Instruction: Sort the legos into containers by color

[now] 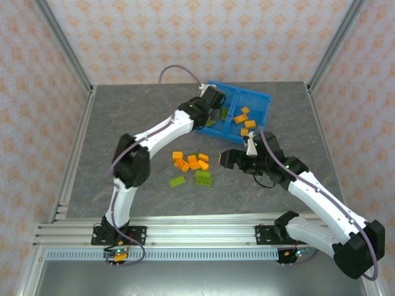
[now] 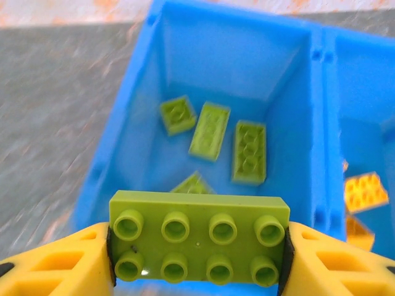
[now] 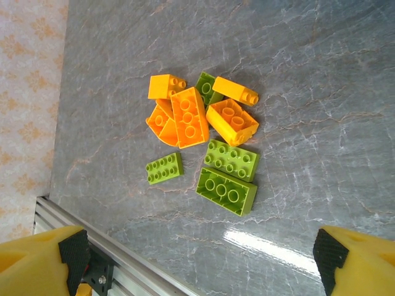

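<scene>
The left fingers point(image 2: 55, 265) pinch a lime green brick point(image 2: 199, 237) by its short ends, over the near side of the green-filled compartment point(image 2: 216, 74) of the blue bin point(image 2: 117, 148). Centre the brick past the wall, then release it low. The right fingers point(image 3: 37, 259) stand spread above the unsorted legos point(image 3: 197, 142) on the tabletop point(image 3: 308, 74).

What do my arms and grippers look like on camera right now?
The left arm and right arm have white links with black joints; a lilac cable runs along each. The left gripper and right gripper have yellow fingers with black pads.
</scene>
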Robot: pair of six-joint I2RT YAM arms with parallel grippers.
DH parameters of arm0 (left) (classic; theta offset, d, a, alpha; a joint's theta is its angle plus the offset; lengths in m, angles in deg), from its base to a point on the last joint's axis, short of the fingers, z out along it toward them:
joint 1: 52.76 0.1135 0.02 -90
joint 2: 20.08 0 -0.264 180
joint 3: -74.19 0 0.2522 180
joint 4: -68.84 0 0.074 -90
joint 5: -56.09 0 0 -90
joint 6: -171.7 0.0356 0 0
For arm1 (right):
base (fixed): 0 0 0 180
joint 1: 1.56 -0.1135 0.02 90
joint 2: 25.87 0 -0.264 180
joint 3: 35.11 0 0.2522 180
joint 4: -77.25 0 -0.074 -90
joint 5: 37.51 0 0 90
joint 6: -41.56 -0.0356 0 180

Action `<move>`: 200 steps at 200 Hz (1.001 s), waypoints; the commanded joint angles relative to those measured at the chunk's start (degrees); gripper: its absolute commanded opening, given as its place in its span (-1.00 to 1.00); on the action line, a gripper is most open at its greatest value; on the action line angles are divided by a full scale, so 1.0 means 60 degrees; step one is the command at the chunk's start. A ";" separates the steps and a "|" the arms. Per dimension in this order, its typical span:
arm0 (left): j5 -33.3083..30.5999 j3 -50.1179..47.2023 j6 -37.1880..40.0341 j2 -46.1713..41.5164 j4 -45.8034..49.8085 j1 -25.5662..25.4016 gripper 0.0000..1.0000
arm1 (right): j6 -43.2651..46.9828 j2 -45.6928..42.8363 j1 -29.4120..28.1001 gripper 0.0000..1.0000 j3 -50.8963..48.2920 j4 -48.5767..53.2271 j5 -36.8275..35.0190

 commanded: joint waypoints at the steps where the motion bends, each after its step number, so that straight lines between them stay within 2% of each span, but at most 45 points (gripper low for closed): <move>1: -0.0605 0.2121 0.0952 0.1352 0.0879 0.0131 0.11 | 0.0091 -0.0284 -0.0025 0.90 0.0226 0.0352 -0.0474; 30: -0.0203 0.4038 0.0657 0.2650 0.1491 0.0406 0.18 | 0.0194 -0.0310 -0.0025 0.90 0.0205 0.0429 -0.0577; 68: 0.0320 0.3950 0.0552 0.2484 0.1311 0.0453 0.37 | 0.0220 -0.0103 -0.0026 0.90 0.0220 0.0314 -0.0460; 153: 0.0971 0.0938 0.0466 -0.0671 0.0070 0.0434 0.56 | -0.0127 0.0045 -0.0030 0.90 0.0196 -0.0009 -0.0505; 179: 0.1272 -0.1061 0.0604 -0.2606 -0.0521 0.0389 0.56 | -0.0122 0.0144 -0.0033 0.90 0.0172 -0.0009 -0.0716; 200: 0.1713 -0.3250 0.1044 -0.4903 -0.1045 0.0329 0.55 | 0.0228 0.0505 -0.0216 0.84 0.0269 0.0012 -0.0852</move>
